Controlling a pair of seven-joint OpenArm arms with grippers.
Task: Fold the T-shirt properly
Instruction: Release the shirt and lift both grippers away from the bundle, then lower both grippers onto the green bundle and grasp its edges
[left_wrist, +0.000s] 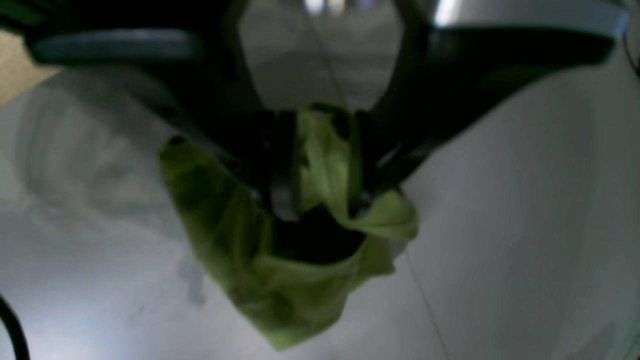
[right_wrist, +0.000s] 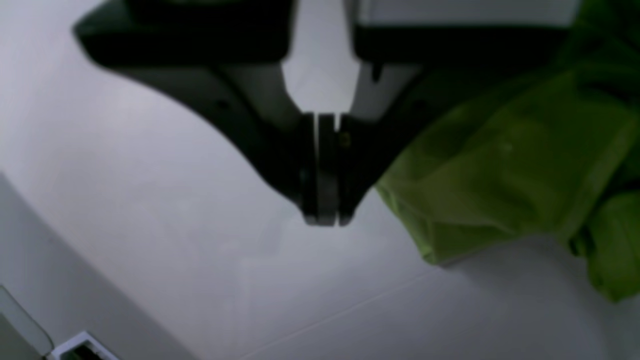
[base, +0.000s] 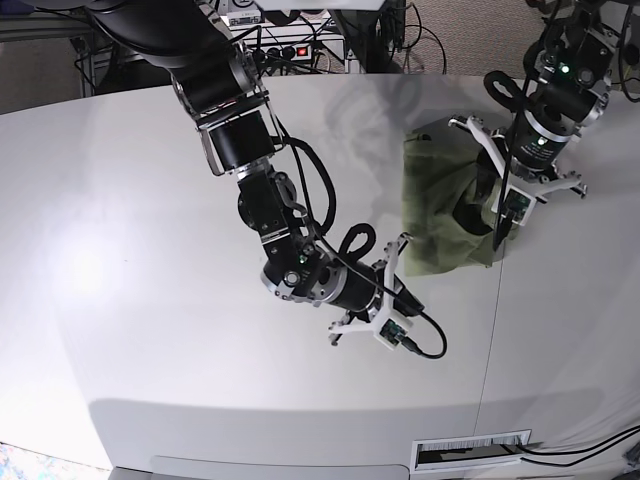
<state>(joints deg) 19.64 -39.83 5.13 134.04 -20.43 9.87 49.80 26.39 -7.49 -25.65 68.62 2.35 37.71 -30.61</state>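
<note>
The green T-shirt (base: 435, 205) lies bunched on the white table at the right of the base view. My left gripper (base: 496, 236) is at its right edge. In the left wrist view the left gripper (left_wrist: 320, 170) is closing on a fold of the T-shirt (left_wrist: 280, 280), which hangs crumpled below the fingers. My right gripper (base: 398, 250) is just off the shirt's lower-left corner. In the right wrist view the right gripper (right_wrist: 322, 217) is shut with nothing between the pads, and the T-shirt (right_wrist: 500, 165) lies beside it to the right.
The white table (base: 130, 300) has a thin seam (base: 488, 340) running to the front edge and a slotted vent (base: 470, 450) near the front right. Cables and equipment (base: 330, 30) crowd the space behind the table's back edge.
</note>
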